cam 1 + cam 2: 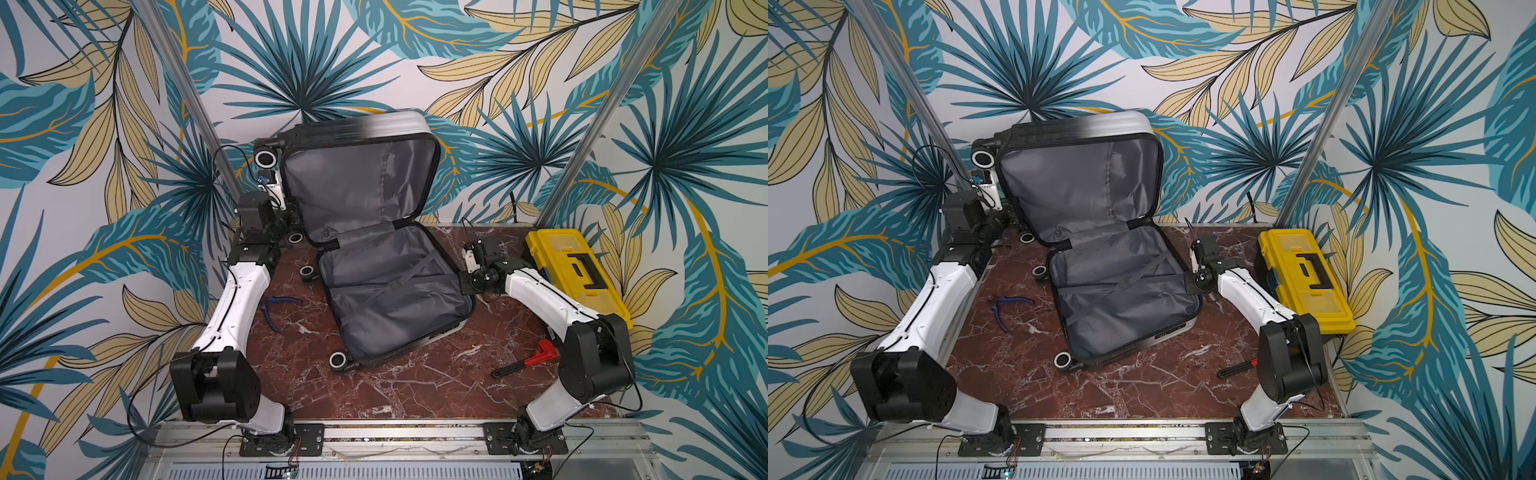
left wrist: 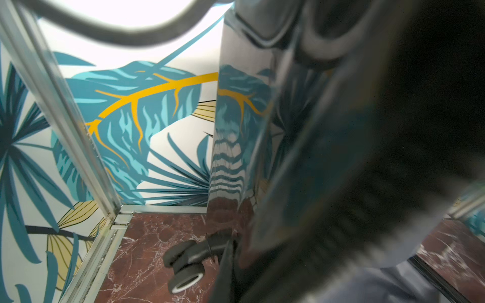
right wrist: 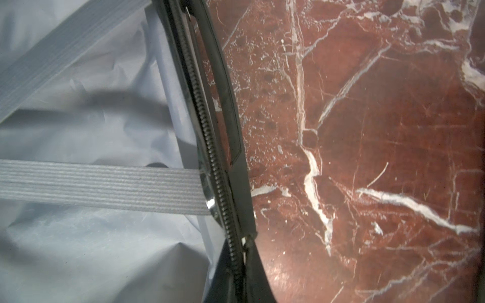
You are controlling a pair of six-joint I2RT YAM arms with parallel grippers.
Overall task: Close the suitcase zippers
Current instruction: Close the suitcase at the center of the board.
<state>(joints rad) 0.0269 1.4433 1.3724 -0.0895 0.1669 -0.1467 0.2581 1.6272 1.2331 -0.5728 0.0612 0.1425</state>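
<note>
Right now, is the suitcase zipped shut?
No, the suitcase stands wide open, one half flat and the other propped upright.

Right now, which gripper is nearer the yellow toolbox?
Right. The right gripper sits at the suitcase edge facing the yellow toolbox; the left gripper is beyond the suitcase, by its raised lid.

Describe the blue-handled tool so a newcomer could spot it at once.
Find the open suitcase in the middle of the marble table. Between its flat half and the left arm lie small pliers. Their blue handles set them apart from the red wrench and yellow toolbox, both beyond the suitcase's other side.
</note>
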